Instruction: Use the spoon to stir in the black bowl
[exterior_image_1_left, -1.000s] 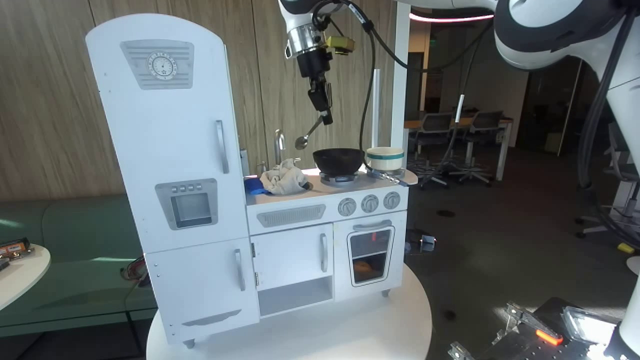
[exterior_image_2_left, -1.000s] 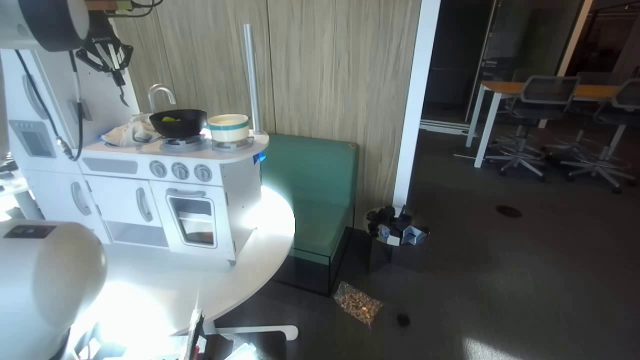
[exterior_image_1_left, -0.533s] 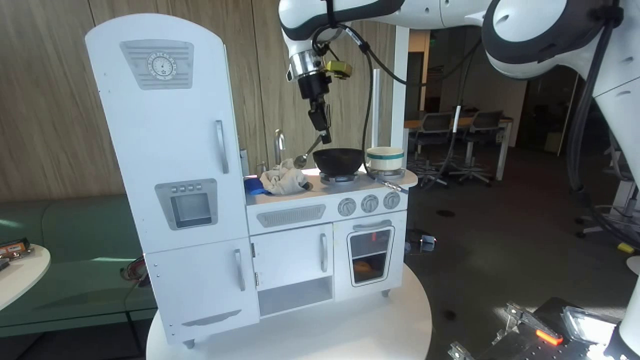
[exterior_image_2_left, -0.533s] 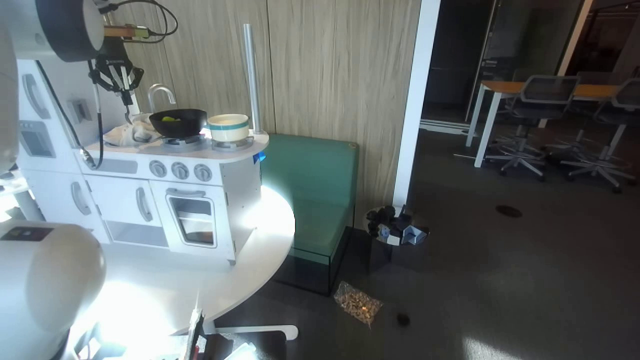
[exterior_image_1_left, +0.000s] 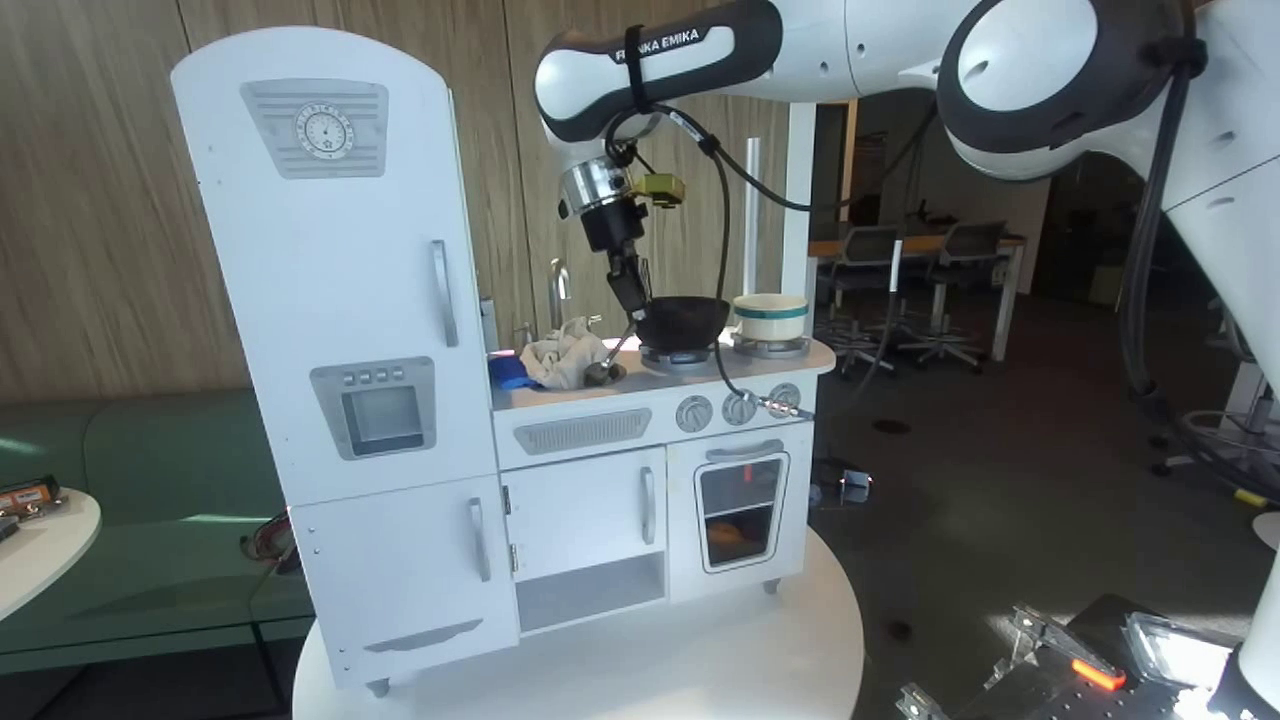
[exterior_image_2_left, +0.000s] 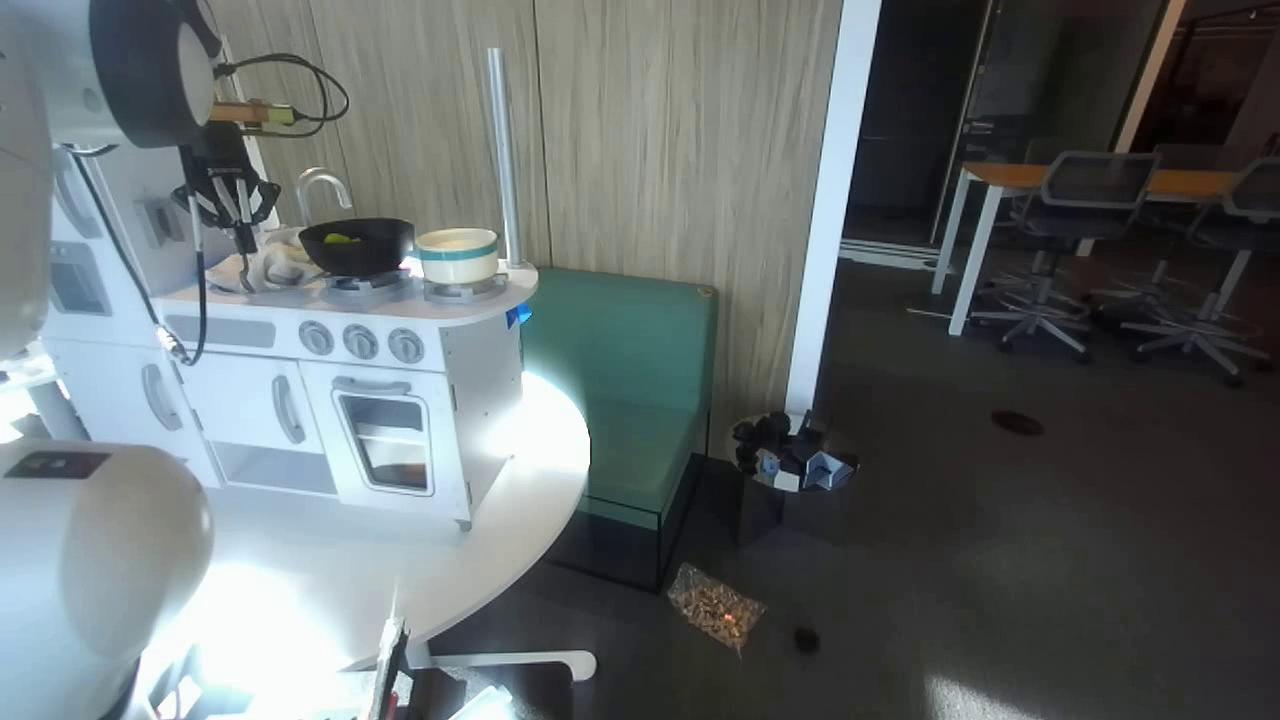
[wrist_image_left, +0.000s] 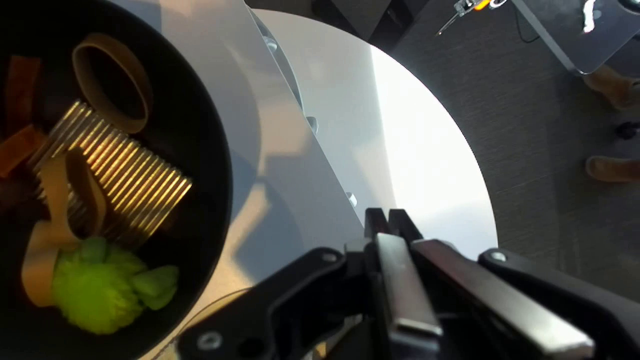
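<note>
The black bowl sits on a burner of the toy stove; it also shows in an exterior view. In the wrist view, the bowl holds a lime-green toy, a ridged golden piece, tan rings and orange pieces. My gripper is shut on the handle of a metal spoon, beside the bowl on the cloth side. The spoon points down and its head is low by the cloth, outside the bowl. The gripper also shows in an exterior view and the wrist view, where the spoon is hidden.
A cream pot with a teal band stands on the burner beside the bowl. A crumpled beige cloth and a blue item lie at the sink, near the faucet. A tall toy fridge rises beside the counter.
My gripper has moved down with the spoon, from above the bowl's rim to beside it. The spoon head has dropped from the air to near the counter by the cloth.
</note>
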